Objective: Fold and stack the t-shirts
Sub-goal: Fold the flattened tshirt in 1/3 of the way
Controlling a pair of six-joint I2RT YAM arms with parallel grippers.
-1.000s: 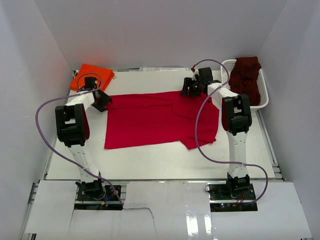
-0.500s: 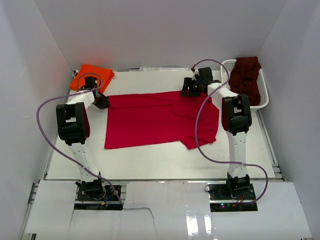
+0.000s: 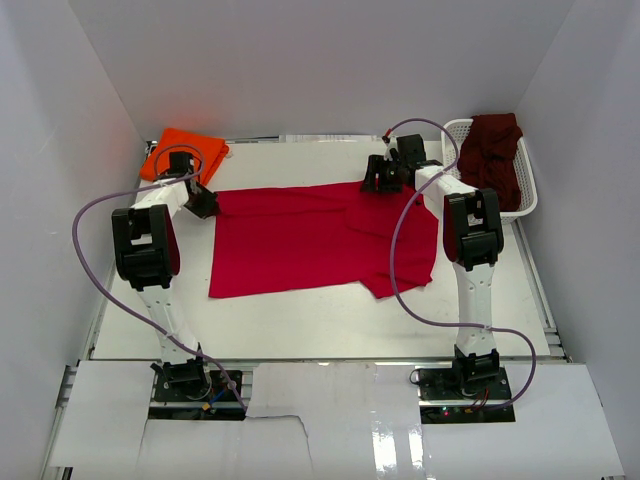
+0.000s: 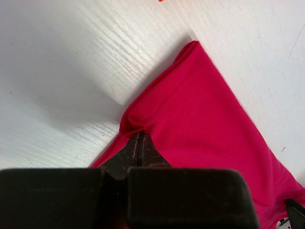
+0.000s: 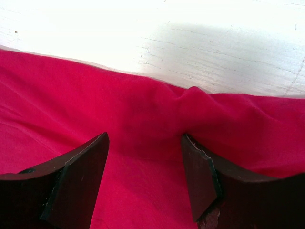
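Red cloth filled the middle of the overhead view: the red shirt lay spread on the white desk, mostly flat, with a doubled-over flap at its lower right. The left pincer sat at the shirt's upper left corner. The left wrist view showed its jaws pressed together, and the edge of the red cloth was pinched between them, puckering into a small raised fold right at the tips. The bare desk lay beyond that fold.

The right pincer was at the shirt's upper edge, right of centre. In the right wrist view its dark fingers stood apart, gripping nothing, one on each side of a low ridge of red cloth near the hem, with white desk just past it.

The orange shirt lay folded at the upper left of the desk, near the left pincer but apart from the red shirt. The maroon shirt sat crumpled in the white basket at the upper right.
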